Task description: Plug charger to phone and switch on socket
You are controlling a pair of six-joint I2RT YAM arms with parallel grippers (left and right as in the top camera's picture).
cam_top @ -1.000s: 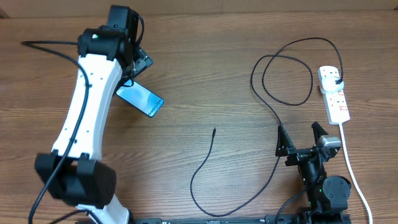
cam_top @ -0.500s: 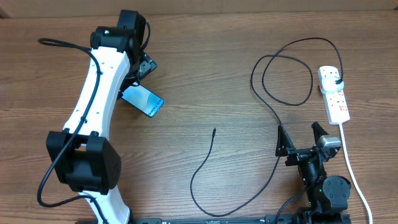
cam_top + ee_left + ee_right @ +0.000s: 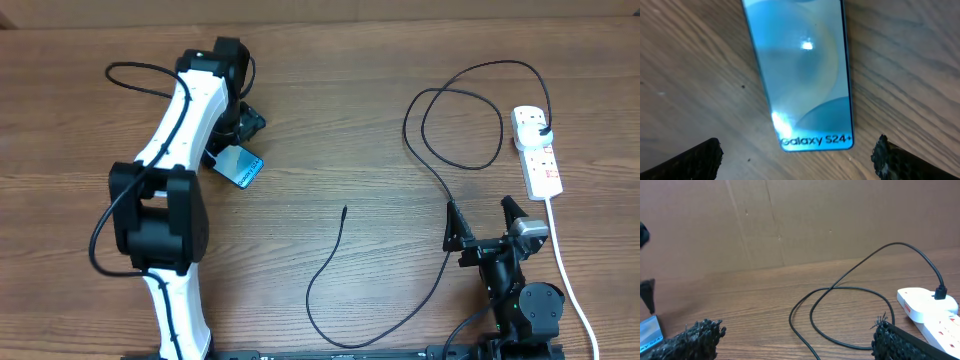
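Note:
The phone [image 3: 241, 167] lies flat on the table at the upper left, cyan screen up; in the left wrist view [image 3: 800, 75] its "Galaxy S24+" end points toward my fingers. My left gripper [image 3: 240, 128] hovers over the phone, open and empty [image 3: 797, 162]. The charger cable has its free tip [image 3: 345, 209] at mid table; it loops [image 3: 850, 315] round to a black plug [image 3: 541, 127] seated in the white socket [image 3: 540, 158] at the right. My right gripper [image 3: 485, 225] is open, near the front edge, left of the socket [image 3: 932, 312].
The socket's thick white cord [image 3: 568, 275] runs down the right side toward the front edge. A cardboard wall [image 3: 790, 220] stands behind the table. The cable's lower loop [image 3: 345, 340] lies near the front edge.
My left arm has swung right and the gripper has come down closer over the phone. The right arm, cable and socket have not moved.

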